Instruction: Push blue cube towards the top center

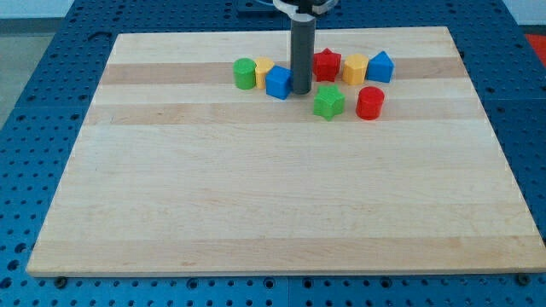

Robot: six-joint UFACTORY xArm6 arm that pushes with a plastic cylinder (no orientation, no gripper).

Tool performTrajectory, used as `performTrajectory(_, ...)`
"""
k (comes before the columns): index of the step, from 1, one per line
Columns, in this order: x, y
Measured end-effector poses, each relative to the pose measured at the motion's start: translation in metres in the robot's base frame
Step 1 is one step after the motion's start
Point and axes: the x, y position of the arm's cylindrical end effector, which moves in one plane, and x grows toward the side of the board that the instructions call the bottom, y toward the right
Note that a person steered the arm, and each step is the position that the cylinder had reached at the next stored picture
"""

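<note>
Pale wood board (273, 196) with light and tan stripes, on a blue perforated table (34, 102); dark grey rod, my tip (301, 90); green cylinder (245, 73), yellow block (264, 70), blue cube (278, 83), red star (327, 65), yellow hexagon (355, 69), blue block (380, 66), green star (328, 102), red cylinder (369, 102)

Dark rod upright, my tip (301, 91) apparently on the surface, upper arm cropped

My tip (301, 90) just right of blue cube (278, 83), wooden board (273, 213)
</note>
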Motion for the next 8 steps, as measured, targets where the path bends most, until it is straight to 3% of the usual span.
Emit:
performTrajectory(2, 0.025, -0.016)
performTrajectory(6, 0.046, -0.108)
performTrajectory(8, 0.003, -0.050)
